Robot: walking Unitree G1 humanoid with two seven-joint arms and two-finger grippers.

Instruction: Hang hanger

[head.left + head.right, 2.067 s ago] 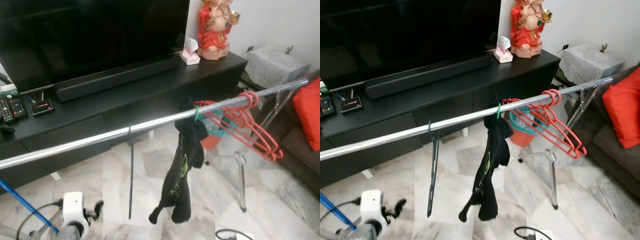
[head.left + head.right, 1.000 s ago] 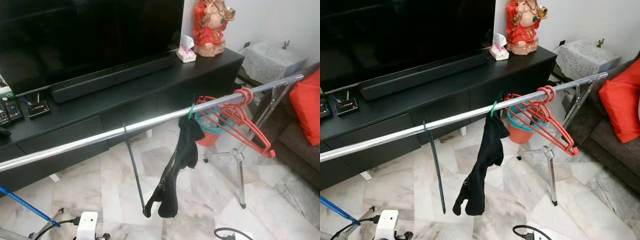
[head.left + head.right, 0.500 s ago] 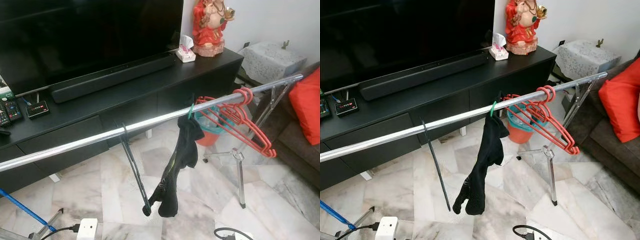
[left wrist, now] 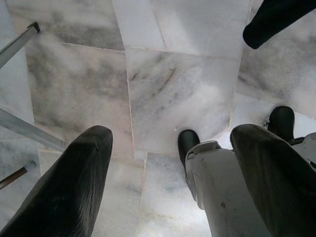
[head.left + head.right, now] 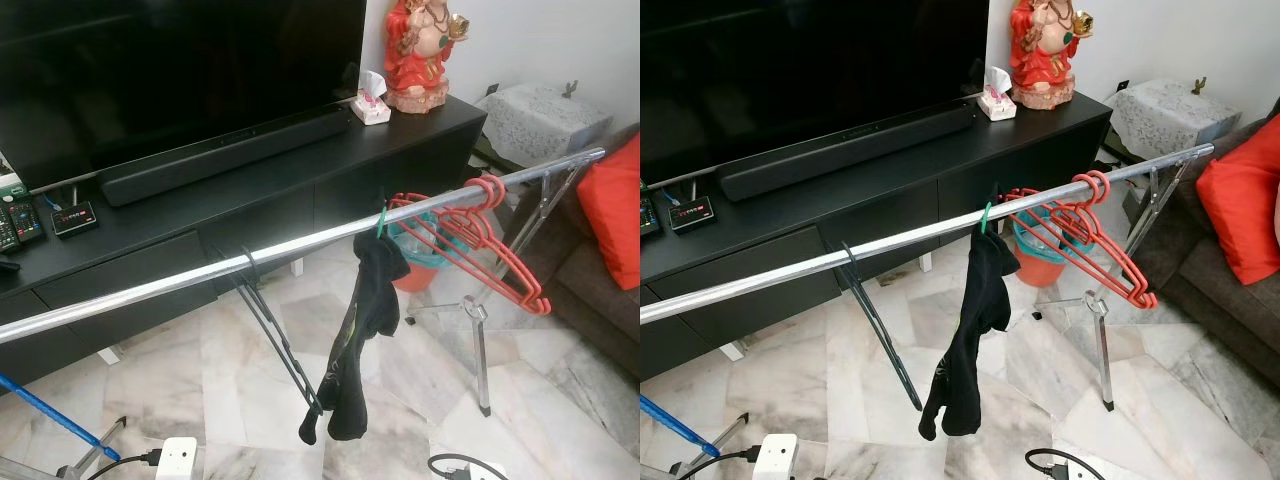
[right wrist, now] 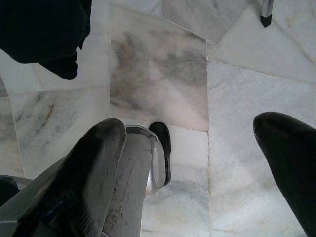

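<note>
Living room, pale grey-veined marble tile floor (image 5: 420,370). Upper half of the frame: long low black TV cabinet (image 5: 300,190) carrying a large dark television screen (image 5: 180,60), a long black soundbar (image 5: 225,155), a small tissue box (image 5: 372,105) and a red seated figurine (image 5: 425,50) at upper right. Remote controls (image 5: 22,222) lie at the cabinet's left end.

A shiny chrome clothes rail (image 5: 300,245) crosses the frame diagonally, low at the left edge, rising to the upper right, on a chrome stand (image 5: 482,330). On the rail, left of centre, hangs a thin dark wire hanger (image 5: 275,335), hook over the bar, body tilted with its lower end slanting toward frame centre and ending close to the garment's hem. At centre, a black garment (image 5: 355,350) hangs from a green hook (image 5: 381,222). Right of it, a cluster of red plastic hangers (image 5: 470,245) hangs on the rail, slanting down toward the right. A red cushion (image 5: 615,215) sits on a dark sofa at the right edge; a white power block (image 5: 175,458) lies at lower left.

Left wrist view: left pincer (image 4: 170,180) points down at the floor, fingers spread wide, empty. Right wrist view: right pincer (image 6: 197,163) likewise aimed at the floor, fingers wide apart, holding nothing.
</note>
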